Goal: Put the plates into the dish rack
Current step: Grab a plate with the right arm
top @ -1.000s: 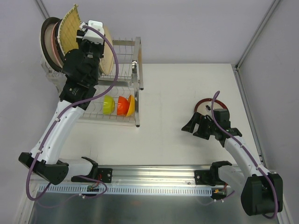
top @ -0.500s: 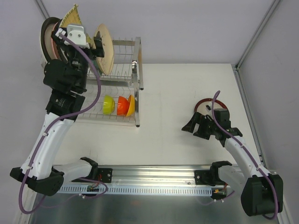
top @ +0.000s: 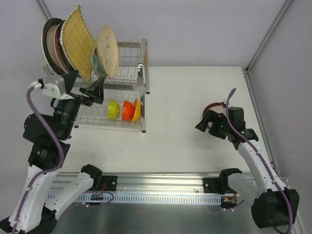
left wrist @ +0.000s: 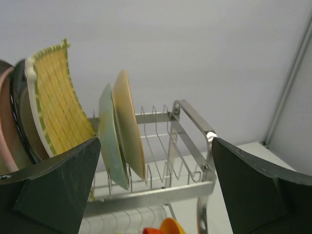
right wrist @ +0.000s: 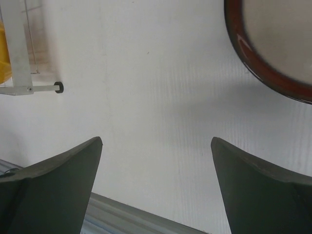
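One white table (top: 195, 97) bearing dish rack (top: 145, 68); grey walls (top: 195, 29).

Green bowl (top: 113, 108), orange bowl (top: 128, 109), yellow bowl (top: 136, 110) in row, apparently on edge; white table (top: 185, 97).

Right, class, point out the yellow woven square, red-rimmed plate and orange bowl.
yellow woven square (top: 80, 41), top external view, woven face
red-rimmed plate (right wrist: 278, 39), right wrist view, cream inner face
orange bowl (top: 128, 109), top external view, outer side

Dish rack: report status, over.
Left gripper open, empty, off dish rack. Right gripper open by red-rimmed plate, flat on table, not loaded. Plates standing in top tier. No obstruction seen.
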Robot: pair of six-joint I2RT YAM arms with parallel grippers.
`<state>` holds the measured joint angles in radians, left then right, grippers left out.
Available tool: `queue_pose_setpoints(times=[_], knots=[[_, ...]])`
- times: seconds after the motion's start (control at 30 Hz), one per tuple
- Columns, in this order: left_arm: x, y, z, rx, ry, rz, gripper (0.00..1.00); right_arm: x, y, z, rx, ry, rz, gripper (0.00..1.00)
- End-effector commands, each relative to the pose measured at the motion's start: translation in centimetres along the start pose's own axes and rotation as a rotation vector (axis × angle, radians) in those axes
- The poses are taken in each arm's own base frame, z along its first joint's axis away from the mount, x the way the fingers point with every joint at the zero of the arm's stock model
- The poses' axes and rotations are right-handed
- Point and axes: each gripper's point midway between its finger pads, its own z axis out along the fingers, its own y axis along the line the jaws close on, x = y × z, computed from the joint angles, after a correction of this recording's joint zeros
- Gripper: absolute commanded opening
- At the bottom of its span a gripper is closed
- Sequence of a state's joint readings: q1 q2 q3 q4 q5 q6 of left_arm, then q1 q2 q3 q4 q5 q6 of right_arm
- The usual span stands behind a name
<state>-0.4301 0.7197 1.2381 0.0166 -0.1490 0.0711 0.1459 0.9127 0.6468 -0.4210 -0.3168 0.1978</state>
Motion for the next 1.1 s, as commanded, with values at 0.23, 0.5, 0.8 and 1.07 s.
queue_pose_setpoints(times=[0.23, 0.5, 0.8, 1.07], knots=[[11.2, -1.4, -8.9, 0.054, 0.254, -0.201, 0.99, -2.9, -6.0, -1.8, 0.389, -0.095, -0.015, 0.97], [19.8, -1.5, -13.5, 0.036, 0.381, -0.270, 0.99, -4.0, -6.7, 0.4, 0.442, -0.049, -0.018, 0.90], [23.0, -0.7, -15.5, -0.041, 0.403, -0.349, 0.99, -5.2, -7.6, 4.4, 0.469, 0.074, -0.110, 0.91], [22.8, 0.5, -15.8, -0.103, 0.383, -0.332, 0.99, -5.9, -7.5, 8.9, 0.439, 0.163, -0.165, 0.91]])
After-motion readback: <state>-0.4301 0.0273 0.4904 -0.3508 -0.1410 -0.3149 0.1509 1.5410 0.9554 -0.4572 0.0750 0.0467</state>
